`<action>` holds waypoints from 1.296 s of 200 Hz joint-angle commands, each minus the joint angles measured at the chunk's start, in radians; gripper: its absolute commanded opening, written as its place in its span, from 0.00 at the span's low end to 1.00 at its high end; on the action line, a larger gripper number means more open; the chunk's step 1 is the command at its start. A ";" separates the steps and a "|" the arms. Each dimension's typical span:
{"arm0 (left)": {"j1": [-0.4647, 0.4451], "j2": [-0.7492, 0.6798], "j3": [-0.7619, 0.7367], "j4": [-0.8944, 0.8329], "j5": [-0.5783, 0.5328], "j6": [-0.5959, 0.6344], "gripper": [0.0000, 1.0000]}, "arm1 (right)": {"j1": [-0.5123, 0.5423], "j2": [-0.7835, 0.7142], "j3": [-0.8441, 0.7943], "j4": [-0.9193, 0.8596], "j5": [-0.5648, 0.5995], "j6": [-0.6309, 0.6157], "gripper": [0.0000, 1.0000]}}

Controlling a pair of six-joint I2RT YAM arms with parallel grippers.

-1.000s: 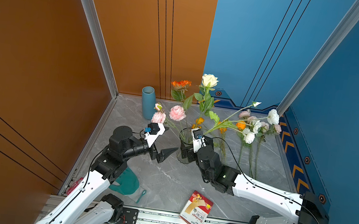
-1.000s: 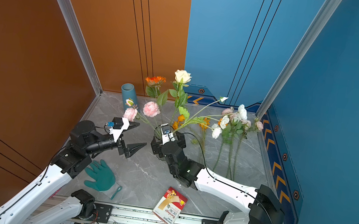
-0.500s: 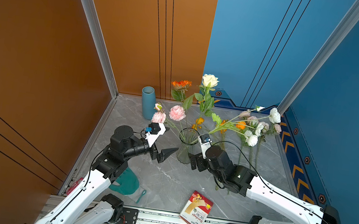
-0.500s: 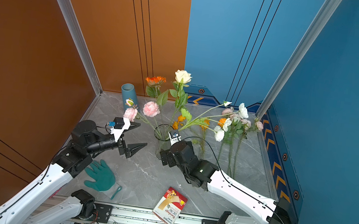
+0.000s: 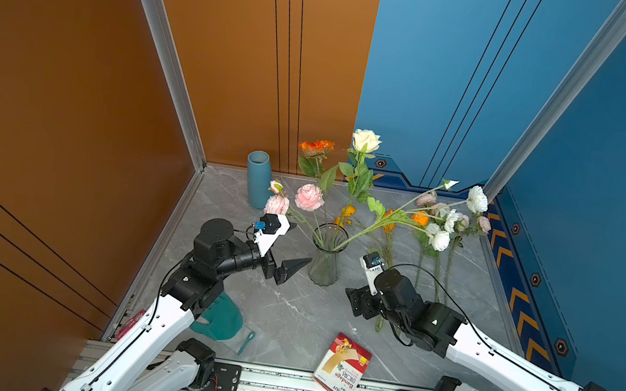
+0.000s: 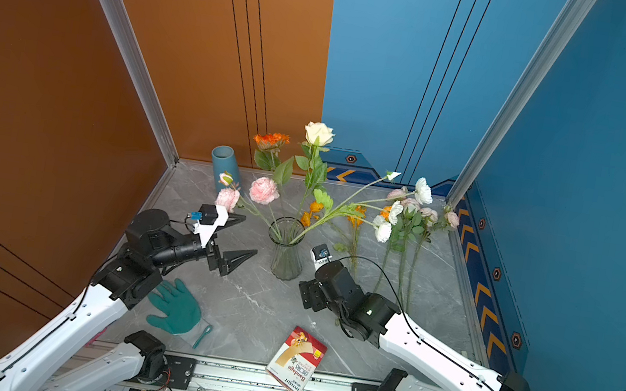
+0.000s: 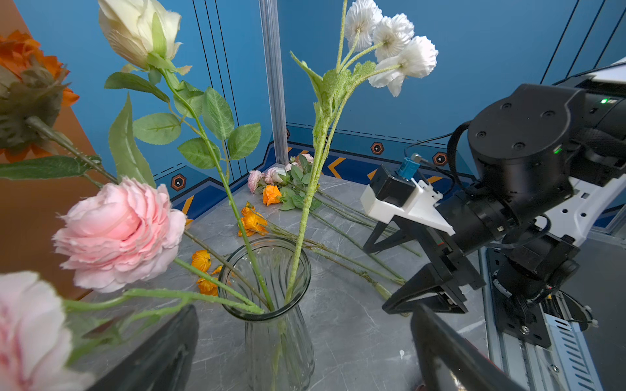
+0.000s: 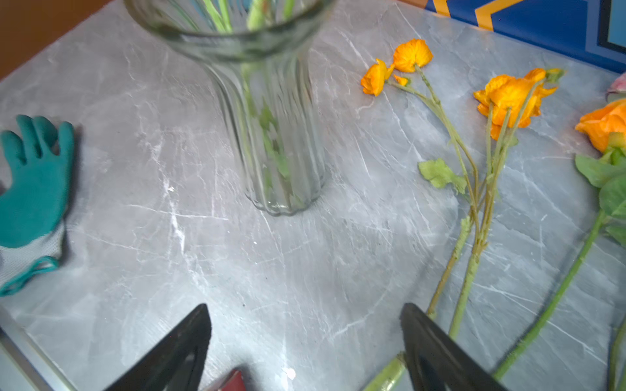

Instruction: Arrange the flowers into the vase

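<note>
Top views look steeply down over the table [image 5: 298, 312]; both close wrist views share the vase [image 7: 281, 342].

Only thing you can actually read is on the red-and-white box [image 5: 342, 367] near the front: "HYNAUT" and "Bandage", upside down in both top views. Its smaller print's too tiny to make out.

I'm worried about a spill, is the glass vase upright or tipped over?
Upright. The glass vase stands on its base on the table, with stems rising from its mouth.
</note>
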 commanded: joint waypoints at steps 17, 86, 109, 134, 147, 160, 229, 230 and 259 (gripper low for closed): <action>-0.045 0.023 0.014 0.012 0.054 -0.010 0.98 | -0.107 -0.061 -0.153 0.014 -0.017 0.094 0.65; -0.230 0.096 0.035 -0.111 -0.045 0.087 0.99 | -0.418 0.021 -0.203 0.066 0.008 0.224 0.39; -0.248 0.092 0.031 -0.119 -0.062 0.100 1.00 | -0.500 0.094 -0.184 0.151 -0.069 0.179 0.36; -0.249 0.091 0.034 -0.123 -0.071 0.105 0.99 | -0.536 0.215 -0.120 0.194 -0.142 0.122 0.32; -0.249 0.090 0.034 -0.126 -0.071 0.106 0.99 | -0.537 0.266 -0.090 0.199 -0.155 0.101 0.31; -0.249 0.091 0.034 -0.127 -0.075 0.108 0.99 | -0.540 0.305 -0.074 0.221 -0.165 0.094 0.31; -0.247 0.090 0.033 -0.132 -0.079 0.113 0.98 | -0.566 0.478 0.001 0.250 -0.178 0.074 0.30; -0.247 0.089 0.034 -0.132 -0.080 0.113 0.98 | -0.566 0.480 0.003 0.250 -0.180 0.074 0.30; -0.248 0.089 0.035 -0.135 -0.083 0.114 0.98 | -0.574 0.517 0.028 0.249 -0.199 0.068 0.30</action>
